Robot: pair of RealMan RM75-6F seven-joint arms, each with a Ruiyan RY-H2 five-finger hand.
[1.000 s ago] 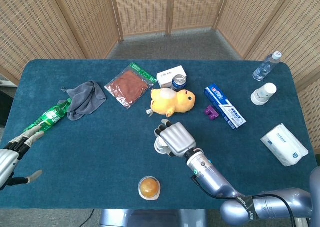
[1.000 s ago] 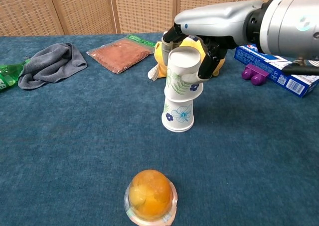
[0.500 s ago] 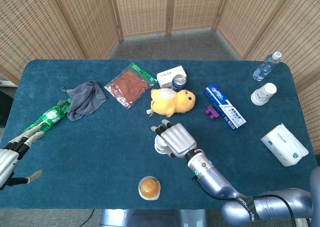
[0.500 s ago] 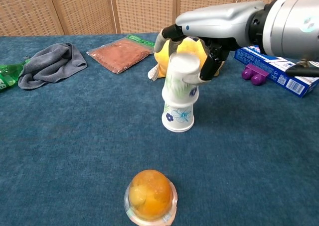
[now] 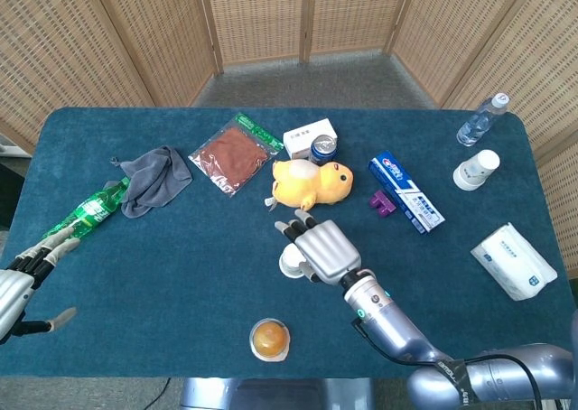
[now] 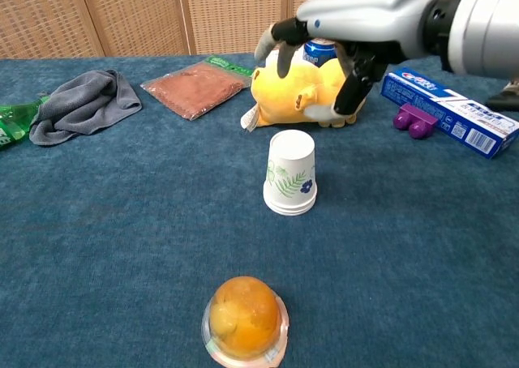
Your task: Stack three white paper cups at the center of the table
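Note:
Two white paper cups with flower prints stand nested upside down as one stack (image 6: 290, 173) near the table's middle; in the head view only the stack's edge (image 5: 290, 265) shows beside my right hand. That right hand (image 6: 324, 52) (image 5: 323, 252) hovers just above the stack with fingers spread, holding nothing. A third white cup (image 5: 476, 169) stands at the far right of the table, by a water bottle (image 5: 479, 121). My left hand (image 5: 23, 279) hovers open at the table's left front edge, empty.
A yellow plush duck (image 6: 300, 92) lies right behind the stack, with a can (image 5: 323, 147) beyond it. An orange jelly cup (image 6: 245, 319) sits in front. A toothpaste box (image 6: 454, 113), purple block (image 6: 413, 121), grey cloth (image 6: 81, 102), red packet (image 6: 195, 87) and tissue pack (image 5: 513, 261) lie around.
My right hand let go of the upper cup, which slid down over the lower one, and lifted up and back with its fingers spread. The left hand stayed put.

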